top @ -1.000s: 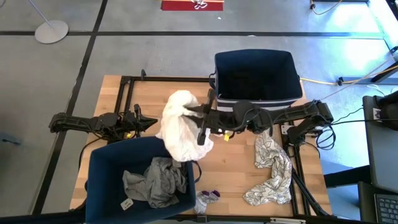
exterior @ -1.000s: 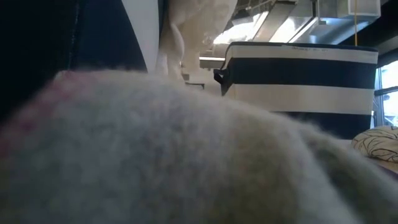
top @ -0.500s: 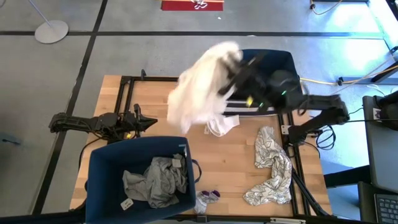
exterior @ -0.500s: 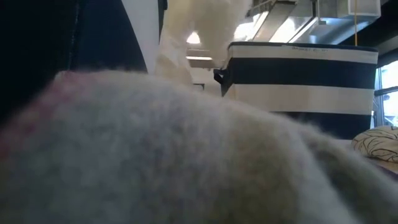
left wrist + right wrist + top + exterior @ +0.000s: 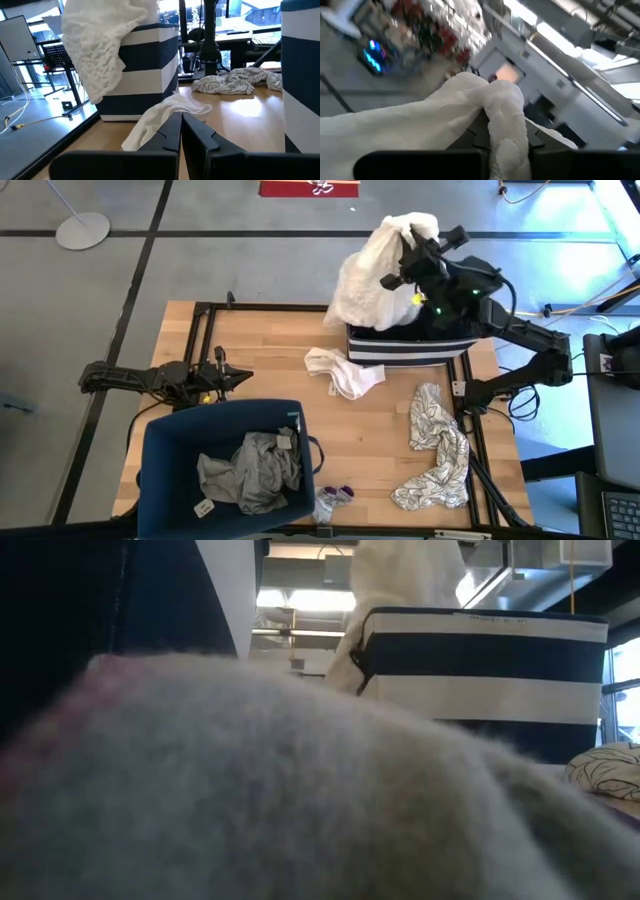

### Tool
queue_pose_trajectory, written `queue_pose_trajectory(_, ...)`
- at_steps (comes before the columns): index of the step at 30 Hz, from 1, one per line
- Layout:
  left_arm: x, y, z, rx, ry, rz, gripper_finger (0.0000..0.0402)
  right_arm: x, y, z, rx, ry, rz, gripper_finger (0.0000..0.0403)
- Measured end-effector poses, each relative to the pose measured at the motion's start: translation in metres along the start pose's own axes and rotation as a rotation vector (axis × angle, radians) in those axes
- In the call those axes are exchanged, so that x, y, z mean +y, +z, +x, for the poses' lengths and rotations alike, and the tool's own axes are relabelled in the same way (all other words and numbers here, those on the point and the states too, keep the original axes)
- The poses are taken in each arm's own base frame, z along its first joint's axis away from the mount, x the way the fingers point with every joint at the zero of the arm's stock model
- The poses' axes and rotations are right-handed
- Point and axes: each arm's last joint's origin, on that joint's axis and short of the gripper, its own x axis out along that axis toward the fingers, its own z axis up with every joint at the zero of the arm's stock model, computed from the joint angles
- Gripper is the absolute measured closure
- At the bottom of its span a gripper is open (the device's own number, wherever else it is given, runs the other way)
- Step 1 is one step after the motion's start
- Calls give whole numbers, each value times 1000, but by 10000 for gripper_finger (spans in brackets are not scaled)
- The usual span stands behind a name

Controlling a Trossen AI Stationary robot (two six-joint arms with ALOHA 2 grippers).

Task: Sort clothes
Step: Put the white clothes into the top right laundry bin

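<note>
Above far bin (image 5: 372, 350) — right gripper (image 5: 412, 248) clamps white garment (image 5: 372, 270) | left gripper (image 5: 240, 377) closed — idle at table's left.

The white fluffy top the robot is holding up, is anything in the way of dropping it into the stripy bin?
Nothing visible. The right gripper holds the white top over the striped bin, draping over its rim. The left gripper waits apart.
</note>
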Motion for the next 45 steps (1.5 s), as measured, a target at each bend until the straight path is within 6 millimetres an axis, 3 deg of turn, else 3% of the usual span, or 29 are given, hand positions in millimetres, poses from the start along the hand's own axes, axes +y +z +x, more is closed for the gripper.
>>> queue_pose_trajectory(12, 0, 0, 0, 0, 0, 126, 399, -10, -43, 30, 233, -27, -106, 365)
queue_pose_trajectory(18, 0, 1, 0, -9, 3, 134, 399, -2, -83, 45, 384, 86, -25, 365)
queue_pose_trajectory(23, 0, 0, 0, -5, 2, 132, 399, 17, -124, 51, 537, 125, -11, 365)
queue_pose_trajectory(31, 0, 1, 0, -11, 2, 103, 399, 61, -181, 41, 735, 239, 63, 365)
queue_pose_trajectory(37, 0, 1, 0, -13, 3, 102, 399, 83, -213, 22, 914, 276, 125, 356)
queue_pose_trajectory(40, 1, 3, 0, -35, 7, 76, 399, 89, -222, 15, 978, 302, 149, 330)
queue_pose_trajectory(45, 1, 3, 0, -35, 6, 56, 399, 84, -220, 12, 1021, 281, 151, 269)
